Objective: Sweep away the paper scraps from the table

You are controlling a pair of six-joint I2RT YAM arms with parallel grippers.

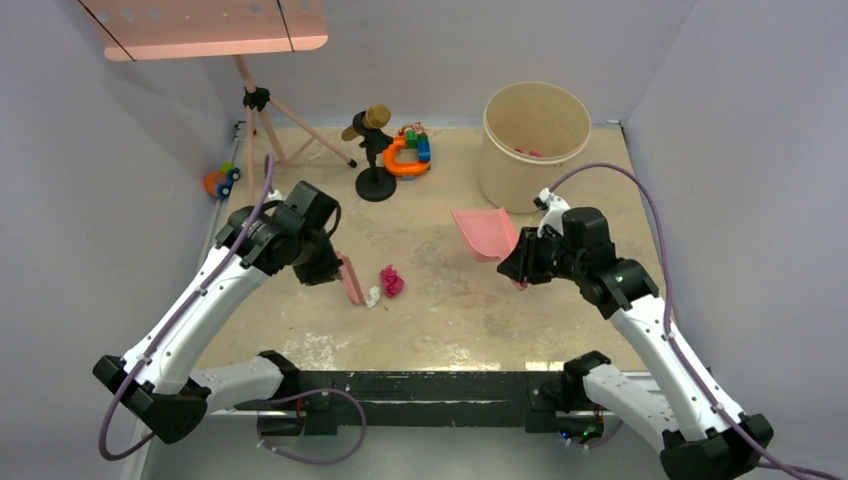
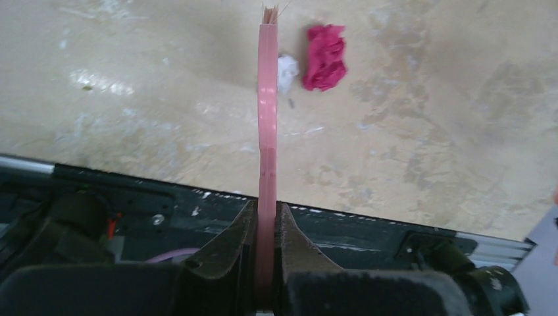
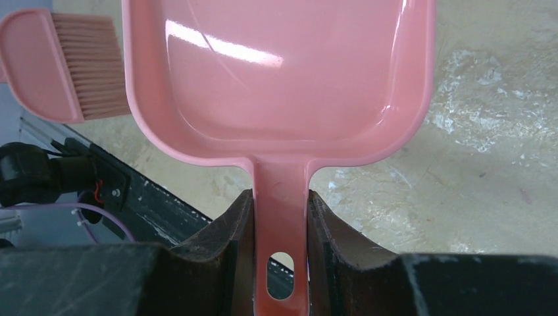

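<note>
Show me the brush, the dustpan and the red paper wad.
brush (image 2: 266,131): left wrist view, its thin pink edge.
dustpan (image 3: 276,99): right wrist view, middle of its pan.
red paper wad (image 2: 324,57): left wrist view, its centre.

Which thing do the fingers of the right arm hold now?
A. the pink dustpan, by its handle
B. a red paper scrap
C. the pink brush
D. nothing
A: the right fingers close on the dustpan handle; the brush sits in the left fingers.
</note>
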